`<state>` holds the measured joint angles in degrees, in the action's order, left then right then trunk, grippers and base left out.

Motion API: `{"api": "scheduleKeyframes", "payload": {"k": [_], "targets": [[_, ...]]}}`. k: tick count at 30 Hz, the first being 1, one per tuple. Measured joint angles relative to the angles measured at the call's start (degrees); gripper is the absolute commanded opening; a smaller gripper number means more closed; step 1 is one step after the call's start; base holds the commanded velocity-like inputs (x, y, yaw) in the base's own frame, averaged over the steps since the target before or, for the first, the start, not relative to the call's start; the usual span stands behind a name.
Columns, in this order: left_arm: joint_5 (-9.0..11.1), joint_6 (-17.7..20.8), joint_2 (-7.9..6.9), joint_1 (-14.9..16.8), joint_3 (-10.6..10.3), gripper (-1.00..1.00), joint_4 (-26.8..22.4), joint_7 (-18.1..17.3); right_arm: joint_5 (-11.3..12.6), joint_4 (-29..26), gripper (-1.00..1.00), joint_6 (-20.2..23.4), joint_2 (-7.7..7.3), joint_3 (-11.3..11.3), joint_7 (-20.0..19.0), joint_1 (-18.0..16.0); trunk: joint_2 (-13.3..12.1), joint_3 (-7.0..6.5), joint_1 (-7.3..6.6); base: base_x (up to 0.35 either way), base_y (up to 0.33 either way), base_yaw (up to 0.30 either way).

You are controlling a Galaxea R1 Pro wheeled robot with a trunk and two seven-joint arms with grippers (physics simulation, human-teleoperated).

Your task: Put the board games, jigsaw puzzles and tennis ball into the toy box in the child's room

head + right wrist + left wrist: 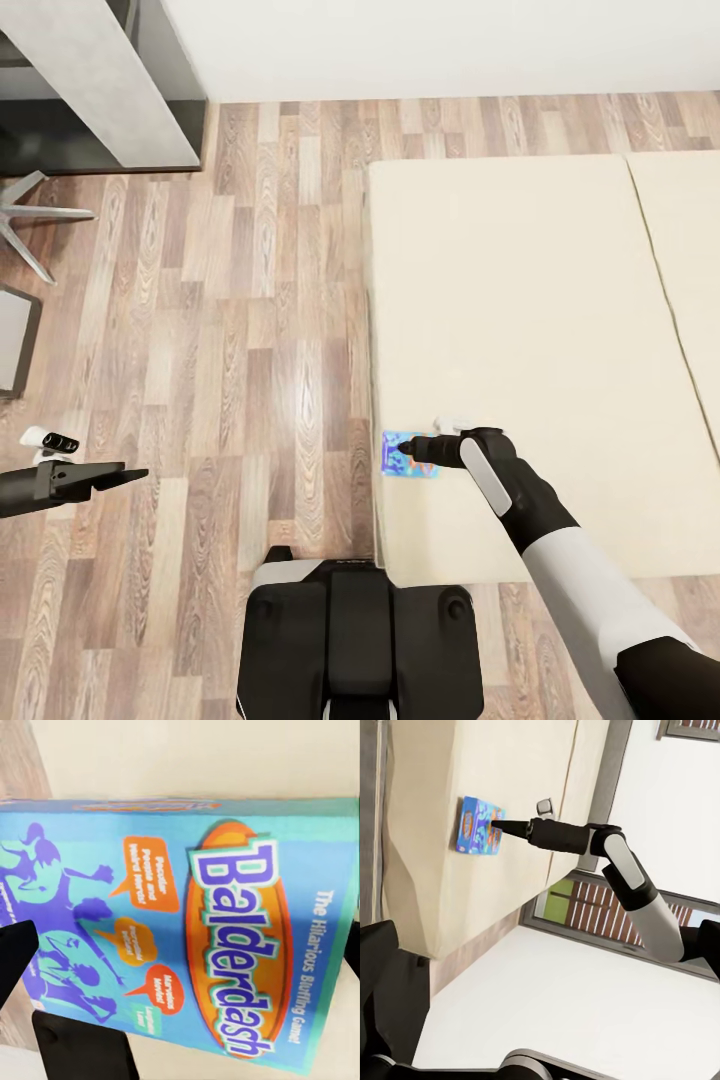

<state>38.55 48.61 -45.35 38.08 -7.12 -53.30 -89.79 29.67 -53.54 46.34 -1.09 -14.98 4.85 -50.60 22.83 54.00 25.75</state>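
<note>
A small blue board game (pixel 402 456) printed "Balderdash" (pixel 225 937) lies flat on the near left corner of the bed (pixel 540 330), a plain beige mattress. My right gripper (pixel 404 449) hovers right over it, open, with one dark fingertip (pixel 15 956) showing past each end of the box. From the left wrist view the same box (pixel 478 826) shows with the right gripper (pixel 499 826) pointing at its edge. My left gripper (pixel 128 477) hangs over the wood floor to the left, holding nothing I can see; whether it is open is unclear.
A grey desk cabinet (pixel 95 80) stands at the far left against the white wall, with chair legs (pixel 30 215) beside it. Wood-plank floor (pixel 260 330) runs between it and the bed. My base (pixel 350 640) sits at the bed's near corner.
</note>
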Motion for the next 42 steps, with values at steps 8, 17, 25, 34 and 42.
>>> {"api": "scheduleKeyframes", "payload": {"k": [8,17,25,34,42], "targets": [[-0.01,0.00,-0.01,0.00,0.00,1.00,0.08,0.00,-0.02,0.00,1.00,0.00,0.01,0.00,-0.02,0.00,0.00,0.00,0.00,0.000,0.052,0.000],[0.03,0.00,-0.01,0.00,-0.01,1.00,0.09,0.00,-0.05,-0.01,1.00,0.01,0.01,-0.02,0.00,0.00,0.00,0.00,0.00,0.000,0.029,0.000],[0.03,0.00,-0.01,0.01,-0.01,1.00,0.10,0.00,-0.01,-0.01,1.00,0.01,0.01,0.03,0.00,0.00,0.00,0.00,0.00,0.000,0.065,0.000],[0.01,0.00,-0.01,0.01,-0.01,1.00,0.10,-0.01,0.00,-0.01,1.00,-0.02,0.01,-0.01,0.00,0.00,0.00,0.00,0.00,0.000,0.003,0.000],[-0.01,0.00,-0.01,0.01,-0.01,1.00,0.10,0.00,0.00,-0.01,1.00,-0.01,-0.07,-0.01,-0.05,0.00,0.00,0.00,0.00,0.000,0.000,0.000]]}}
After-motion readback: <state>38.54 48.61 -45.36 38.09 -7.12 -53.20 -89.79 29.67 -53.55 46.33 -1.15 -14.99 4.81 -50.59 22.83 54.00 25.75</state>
